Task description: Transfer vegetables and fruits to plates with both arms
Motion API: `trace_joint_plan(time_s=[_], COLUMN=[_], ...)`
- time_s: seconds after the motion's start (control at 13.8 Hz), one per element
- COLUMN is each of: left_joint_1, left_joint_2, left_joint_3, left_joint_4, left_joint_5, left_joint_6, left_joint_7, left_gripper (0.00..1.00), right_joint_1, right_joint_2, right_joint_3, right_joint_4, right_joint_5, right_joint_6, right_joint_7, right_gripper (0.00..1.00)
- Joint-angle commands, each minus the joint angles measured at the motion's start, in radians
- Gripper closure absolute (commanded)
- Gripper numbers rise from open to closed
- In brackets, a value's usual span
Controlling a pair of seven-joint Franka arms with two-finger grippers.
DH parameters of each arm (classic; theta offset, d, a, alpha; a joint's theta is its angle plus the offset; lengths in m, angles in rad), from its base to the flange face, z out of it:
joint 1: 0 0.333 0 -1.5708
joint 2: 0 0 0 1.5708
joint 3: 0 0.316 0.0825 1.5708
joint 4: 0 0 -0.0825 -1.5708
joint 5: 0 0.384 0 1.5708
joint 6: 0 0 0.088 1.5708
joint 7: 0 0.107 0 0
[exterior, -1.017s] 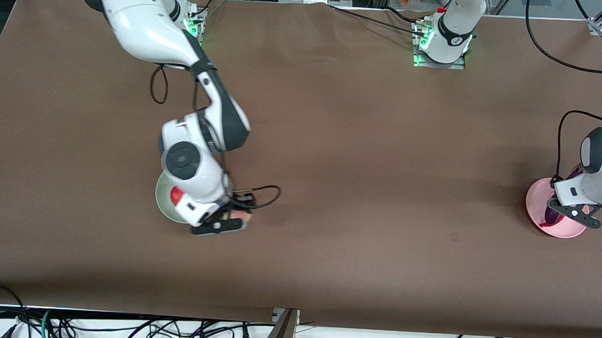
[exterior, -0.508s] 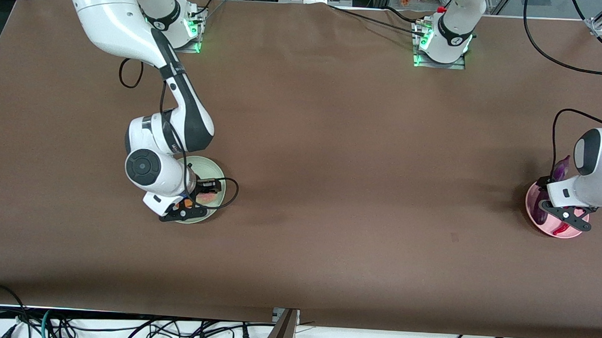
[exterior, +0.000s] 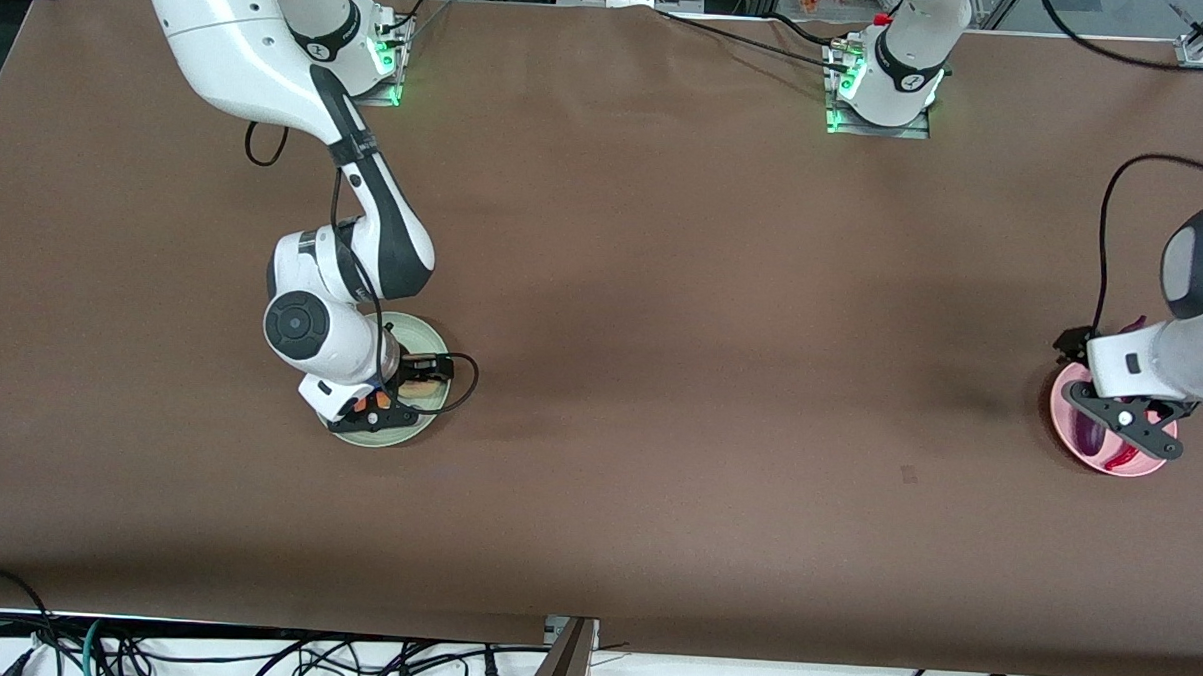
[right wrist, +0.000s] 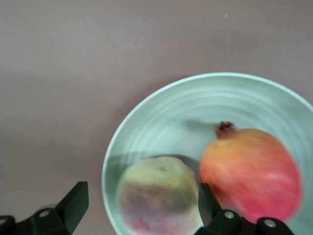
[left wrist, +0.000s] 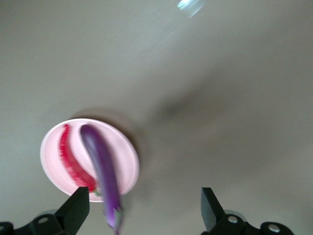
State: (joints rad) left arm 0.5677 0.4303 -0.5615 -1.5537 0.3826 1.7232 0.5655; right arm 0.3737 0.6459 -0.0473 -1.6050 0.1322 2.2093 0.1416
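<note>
While both open, empty grippers hover over their plates, sorting looks done: right gripper [exterior: 384, 410] above the round mint-green plastic plate [right wrist: 161, 112], where peach [right wrist: 157, 201] and pomegranate [right wrist: 250, 174] touch; left gripper [exterior: 1124, 424] above the pink plate [left wrist: 51, 152], at three o'clock on the table, with the purple eggplant [left wrist: 101, 171] and red chili [left wrist: 72, 160].

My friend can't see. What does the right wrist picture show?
A pale green plate on a brown table holds two fruits side by side: a yellow-green peach and a red pomegranate. The right gripper hangs open above the peach, holding nothing.
</note>
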Motion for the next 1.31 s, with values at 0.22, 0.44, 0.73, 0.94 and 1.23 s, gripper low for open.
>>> trace_joint_plan(time_s=[0.22,0.44,0.73,0.94,1.23], left_joint_1=[0.003,-0.145,-0.517,-0.594,-0.578], left_joint_2=[-0.05,-0.139,-0.275,-0.471,-0.446], left_joint_3=[-0.142,-0.059,0.421,0.523,0.525], left_joint_4=[0.244,0.209,0.121,-0.175,-0.152], left_joint_5=[-0.156,-0.162,-0.325,-0.363,-0.309], left_joint_6=[-0.361,-0.359,-0.202,-0.03,-0.028], left_joint_7=[-0.121,-0.354,-0.541,-0.541,-0.546], left_gripper=[0.0,0.0,0.0,0.0,0.0], right_joint_1=[0.011,0.008,0.005,-0.037,-0.082], right_joint_2=[-0.236,-0.38,-0.5,-0.601,-0.614], right_joint_3=[0.006,-0.005,-0.106,-0.108,-0.097], right_joint_4=[0.052,0.053,0.116,0.024,0.025], right_joint_5=[-0.106,-0.105,-0.102,-0.105,-0.115], right_joint_6=[-0.323,-0.451,-0.64,-0.657,-0.689], right_joint_7=[0.131,0.128,0.033,0.001,-0.096], right_gripper=[0.0,0.0,0.0,0.0,0.0])
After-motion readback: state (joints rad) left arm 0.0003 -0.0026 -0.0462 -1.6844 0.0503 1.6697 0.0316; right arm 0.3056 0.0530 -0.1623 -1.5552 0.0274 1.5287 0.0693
